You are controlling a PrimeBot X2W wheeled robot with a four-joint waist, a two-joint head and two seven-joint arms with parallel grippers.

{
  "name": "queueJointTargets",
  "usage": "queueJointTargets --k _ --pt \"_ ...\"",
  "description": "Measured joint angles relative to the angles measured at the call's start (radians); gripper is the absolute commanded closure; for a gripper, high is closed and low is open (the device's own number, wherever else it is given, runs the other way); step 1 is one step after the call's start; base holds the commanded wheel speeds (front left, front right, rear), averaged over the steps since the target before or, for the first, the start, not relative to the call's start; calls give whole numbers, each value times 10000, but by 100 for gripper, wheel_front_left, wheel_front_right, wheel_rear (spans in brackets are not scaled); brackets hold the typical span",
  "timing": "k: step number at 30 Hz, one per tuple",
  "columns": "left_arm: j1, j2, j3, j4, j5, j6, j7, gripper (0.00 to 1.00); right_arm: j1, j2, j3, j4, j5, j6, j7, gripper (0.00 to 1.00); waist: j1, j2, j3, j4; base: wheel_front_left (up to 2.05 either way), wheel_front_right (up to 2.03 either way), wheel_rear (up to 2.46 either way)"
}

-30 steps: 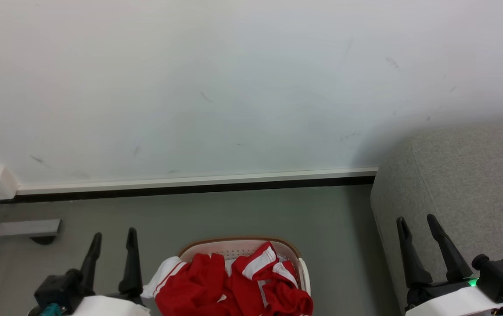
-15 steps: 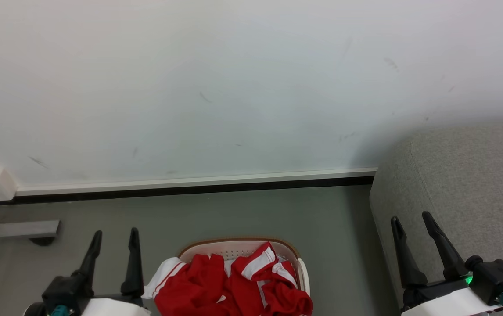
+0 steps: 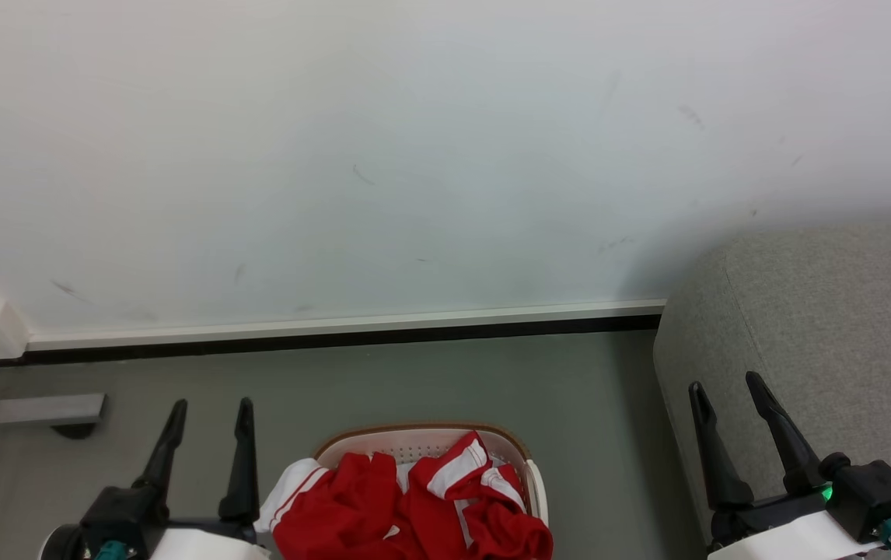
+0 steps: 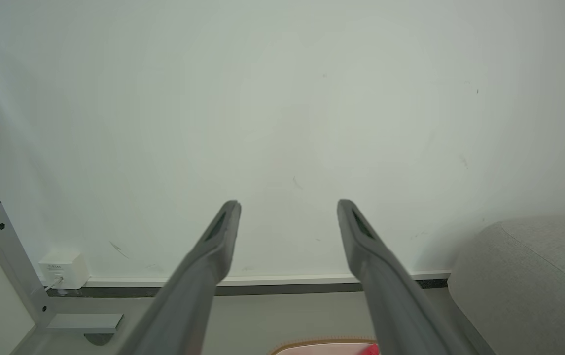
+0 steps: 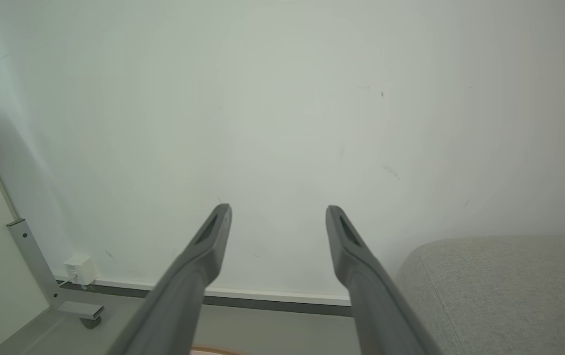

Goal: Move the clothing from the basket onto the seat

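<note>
The bright red soft sports clothing (image 3: 368,505) with white stripes lies heaped inside the rounded white perforated plastic basket (image 3: 414,445) with a brown rim, and one white-trimmed fold spills over the basket's left rim. The basket stands on the grey-green floor (image 3: 445,373), well short of the floor's far edge at the white wall (image 3: 414,155). The large grey upholstered seat (image 3: 826,311) fills the floor's right side. The left gripper (image 3: 212,404) hovers left of the basket and the right gripper (image 3: 724,383) in front of the seat's rounded corner. Both have their fingers spread wide and hold nothing.
</note>
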Motion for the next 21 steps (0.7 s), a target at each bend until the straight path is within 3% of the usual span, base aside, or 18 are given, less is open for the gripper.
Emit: queueJointTargets --k 21 --pt "0 0 31 157 -90 31 0 0 -53 15 75 50 17 0 0 0 0 0 -16 -65 0 0 0"
